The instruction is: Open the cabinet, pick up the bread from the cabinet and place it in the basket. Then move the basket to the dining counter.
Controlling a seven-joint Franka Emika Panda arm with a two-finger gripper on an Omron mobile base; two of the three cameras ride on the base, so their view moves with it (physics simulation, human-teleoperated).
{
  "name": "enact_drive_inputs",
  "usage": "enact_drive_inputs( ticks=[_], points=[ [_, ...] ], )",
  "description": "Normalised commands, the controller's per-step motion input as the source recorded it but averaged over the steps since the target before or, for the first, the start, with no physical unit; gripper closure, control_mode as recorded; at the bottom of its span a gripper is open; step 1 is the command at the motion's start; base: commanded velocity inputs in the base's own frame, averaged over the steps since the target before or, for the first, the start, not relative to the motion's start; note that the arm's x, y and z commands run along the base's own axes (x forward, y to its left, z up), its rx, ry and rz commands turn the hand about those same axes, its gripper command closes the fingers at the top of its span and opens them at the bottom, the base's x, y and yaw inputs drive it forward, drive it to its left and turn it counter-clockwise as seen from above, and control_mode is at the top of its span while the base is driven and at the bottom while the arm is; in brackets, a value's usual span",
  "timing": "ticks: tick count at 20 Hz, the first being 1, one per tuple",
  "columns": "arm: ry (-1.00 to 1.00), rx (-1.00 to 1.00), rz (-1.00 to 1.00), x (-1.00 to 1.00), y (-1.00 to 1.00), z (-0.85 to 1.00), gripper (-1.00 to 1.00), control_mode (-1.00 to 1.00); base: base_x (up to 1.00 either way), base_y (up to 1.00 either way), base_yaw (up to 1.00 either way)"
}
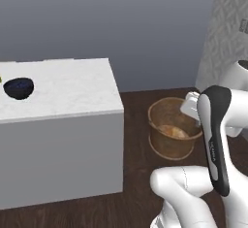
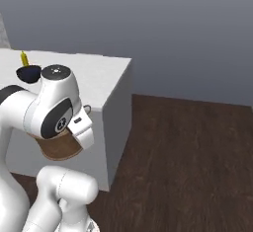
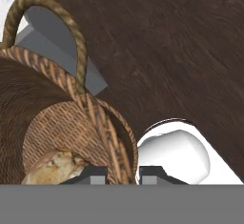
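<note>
The round brown woven basket with the flared rim [image 1: 174, 134] hangs in the air beside the long white marble-look desk with the plain grey front [image 1: 63, 96], above the dark wood floor [image 2: 188, 162], and the small golden-brown bread roll [image 1: 173, 132] already lies in its bottom. The hand [image 3: 123, 172] pinches the basket's rim: in the hand view the two dark fingertips [image 3: 90, 174] sit either side of the woven wall, one within and one without, with the looped rope handle [image 3: 57, 32] arching away above. So the step in hand looks to be the carry to the desk. To do it well, I judge the basket must first be raised until its bottom is plainly above the desk's top edge, since in the left base view it seems to hang lower than the top, just off the corner. Then it should travel sideways over a bare stretch of marble, well apart from the dark bowl of blueberries [image 1: 19, 88] partway along the desk. A one-sided pinch on the rim lets the load tilt, so slow, even motion will keep the roll from tumbling out. Lower it until the base rests flat, and only then spread the fingers.
</note>
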Motion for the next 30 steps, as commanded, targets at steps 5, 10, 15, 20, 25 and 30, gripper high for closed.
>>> enact_drive_inputs(
  ticks=[5,10,15,20,25,30],
  points=[
    [0.00,0.00,0.00,0.00,0.00,0.00,1.00,1.00,0.03,1.00,0.00],
    [0.00,0.00,0.00,0.00,0.00,0.00,1.00,1.00,0.18,0.68,-0.02],
    [0.00,0.00,0.00,0.00,0.00,0.00,1.00,1.00,0.35,0.69,-0.10],
    [0.00,0.00,0.00,0.00,0.00,0.00,1.00,1.00,0.34,0.68,-0.07],
    [0.00,0.00,0.00,0.00,0.00,0.00,1.00,1.00,0.53,0.45,-0.15],
    [0.00,0.00,0.00,0.00,0.00,0.00,1.00,1.00,0.72,0.25,-0.18]
  ],
)
